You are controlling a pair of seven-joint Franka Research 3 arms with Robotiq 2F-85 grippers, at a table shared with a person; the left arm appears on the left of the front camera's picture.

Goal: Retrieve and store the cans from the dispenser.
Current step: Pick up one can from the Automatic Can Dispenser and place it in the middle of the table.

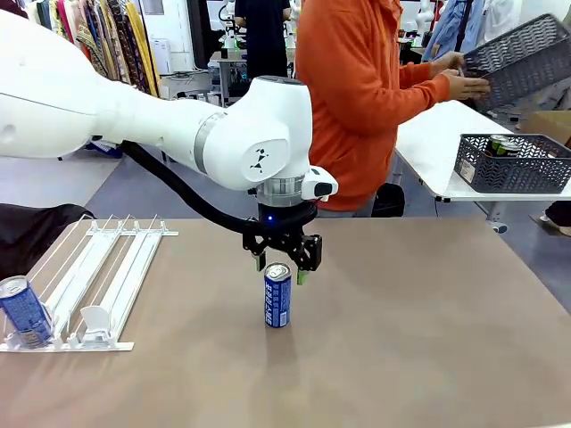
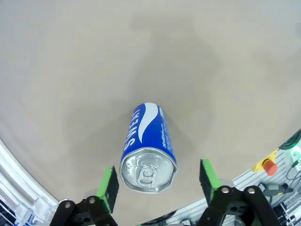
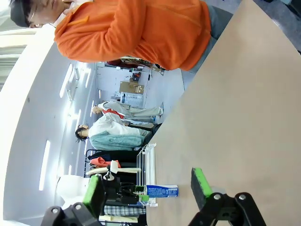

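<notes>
A blue can (image 1: 277, 296) with white lettering stands upright on the brown table, a little left of centre. My left gripper (image 1: 281, 259) hangs just above its silver top, open. In the left wrist view the green pads (image 2: 108, 187) stand on either side of the can (image 2: 146, 139) with a gap on each side. The white dispenser (image 1: 98, 281) lies at the table's left, and a second blue can (image 1: 24, 312) leans at its front lip. My right gripper (image 3: 146, 178) is open with nothing between its fingers; far off it sees the can (image 3: 162, 191) and the dispenser (image 3: 148, 162).
A person in an orange top stands at the far side, turned right, holding up a dark perforated basket (image 1: 522, 55). Another dark basket (image 1: 513, 165) with cans in it sits on a white side table (image 1: 437, 143) at the right.
</notes>
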